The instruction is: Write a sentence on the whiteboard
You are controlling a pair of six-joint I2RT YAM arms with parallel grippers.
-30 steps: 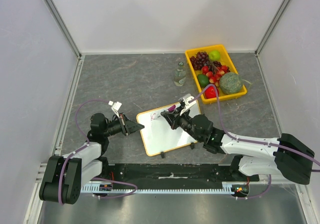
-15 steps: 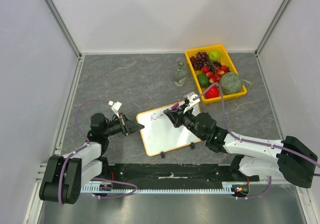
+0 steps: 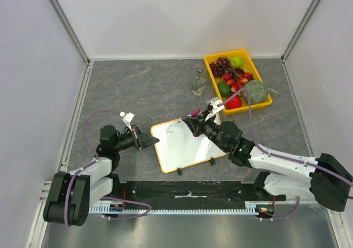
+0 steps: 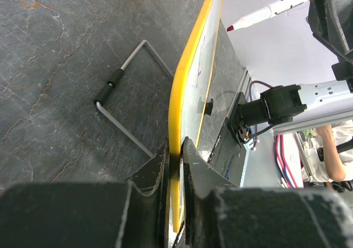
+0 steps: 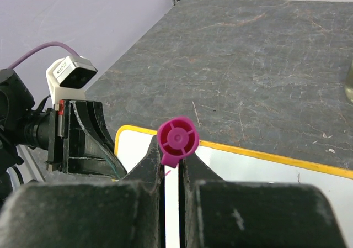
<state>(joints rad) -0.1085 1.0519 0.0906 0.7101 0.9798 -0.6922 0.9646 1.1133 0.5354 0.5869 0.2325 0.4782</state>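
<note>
The whiteboard (image 3: pixel 185 148) lies tilted on the table, white with a yellow rim. My left gripper (image 3: pixel 154 141) is shut on its left edge; in the left wrist view the jaws (image 4: pixel 176 154) pinch the yellow rim (image 4: pixel 182 82) seen edge-on. My right gripper (image 3: pixel 197 121) is shut on a marker with a white body and a magenta end (image 5: pixel 177 139), held over the board's far left part. The marker's tip (image 4: pixel 231 26) hovers just off the board. Of the sentence, only a small purple-pink mark like a "K" (image 3: pixel 170 128) shows.
A yellow fruit tray (image 3: pixel 266 101) with grapes, apples and a melon stands at the back right. A small glass bottle (image 3: pixel 198 82) stands left of it. Two black clips (image 3: pixel 179 171) sit on the board's near edge. A wire stand (image 4: pixel 127 93) lies behind the board.
My right gripper with the marker has moved a little toward the far right over the board. The mark beside it now reads as a "K". The left arm has not moved.
</note>
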